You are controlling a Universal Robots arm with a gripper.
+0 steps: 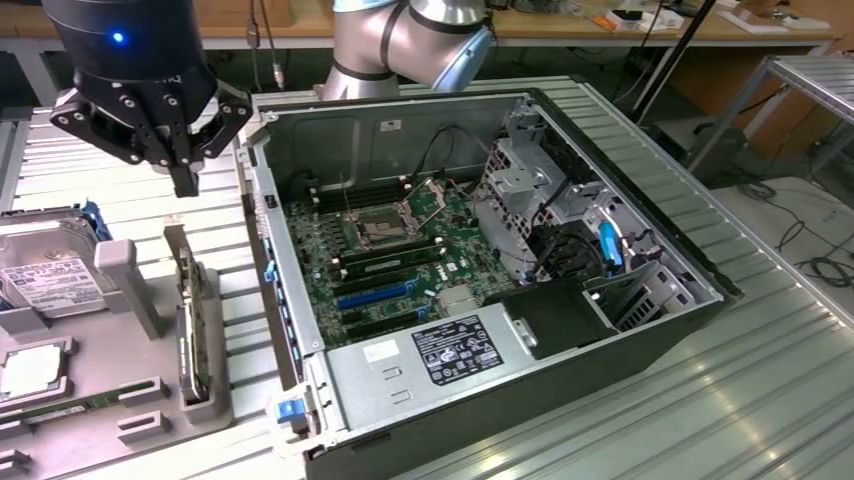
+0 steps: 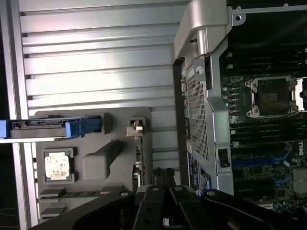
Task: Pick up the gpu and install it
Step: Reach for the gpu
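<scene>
Hovering closed and empty, the black gripper (image 1: 184,180) hangs above the thin black gpu card (image 1: 191,330), unpicked, edge-on in its grey moulded tray (image 1: 127,285).

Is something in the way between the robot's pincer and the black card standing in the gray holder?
No, nothing visible is. The shut pincer hangs above the gpu, which stands on edge in the gray holder, with just open air between them.
</scene>
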